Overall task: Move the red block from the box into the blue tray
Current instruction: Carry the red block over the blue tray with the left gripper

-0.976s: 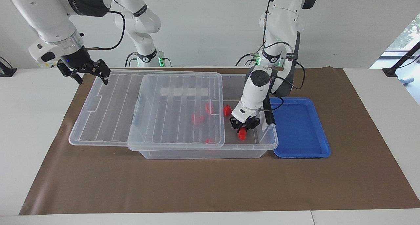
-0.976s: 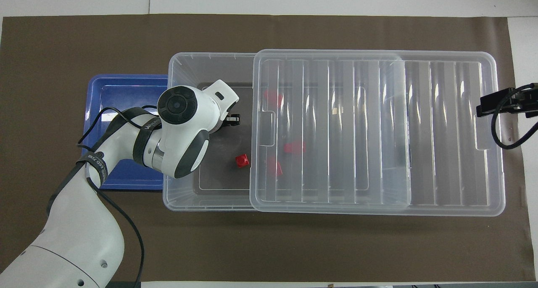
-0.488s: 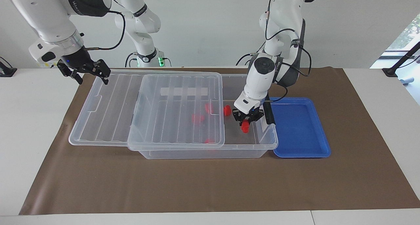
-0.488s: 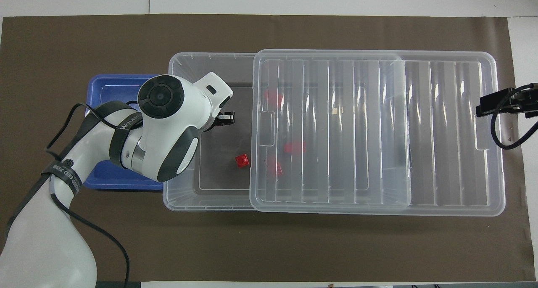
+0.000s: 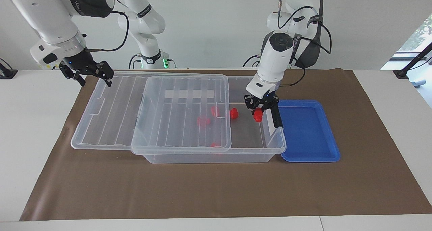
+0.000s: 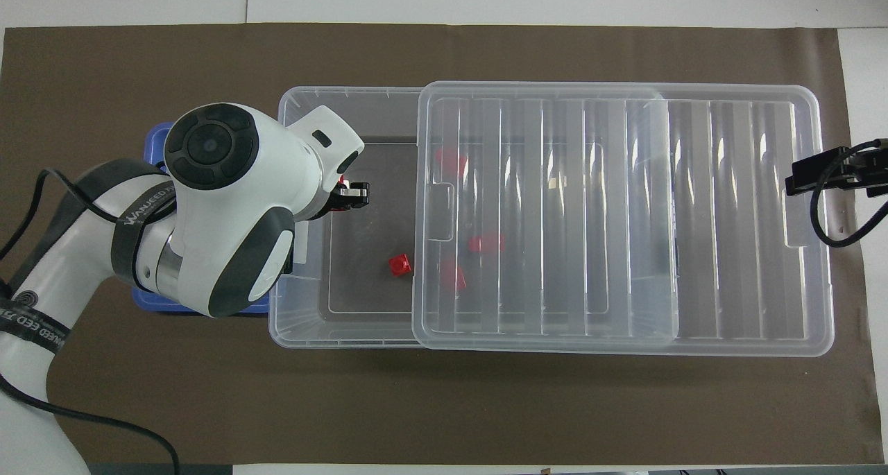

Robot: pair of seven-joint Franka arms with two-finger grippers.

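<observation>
**Red block lifted out of box, carried at the tray end**

Item 1. Left gripper: hangs in the air over the uncovered end of the box, close to the end wall that adjoins the blue tray. Jaws pinched together on the red block.

Item 2. Red block: clamped between the left fingertips and hanging just below them, clear of the box floor. It appears to stand taller than wide, long axis roughly vertical; which way its faces point cannot be told. In the overhead view only a sliver of red shows beside the fingers, the rest covered by the wrist.

Item 3. Blue tray: on the brown mat, touching the box end below and to the outer side of the left jaws.

Item 4. Lid: lies slid toward the right arm's end, covering most of the box. One loose red block sits on the floor in the uncovered part, beside the jaws; three more show through the lid.

Item 5. Right gripper: waits in the air over the lid's outer corner, jaws spread, holding nothing.

Change from a second ago: the left gripper, then low inside the box with the block near the floor, has risen and shifted toward the tray end. Lid, loose blocks, tray and right gripper are unmoved.
</observation>
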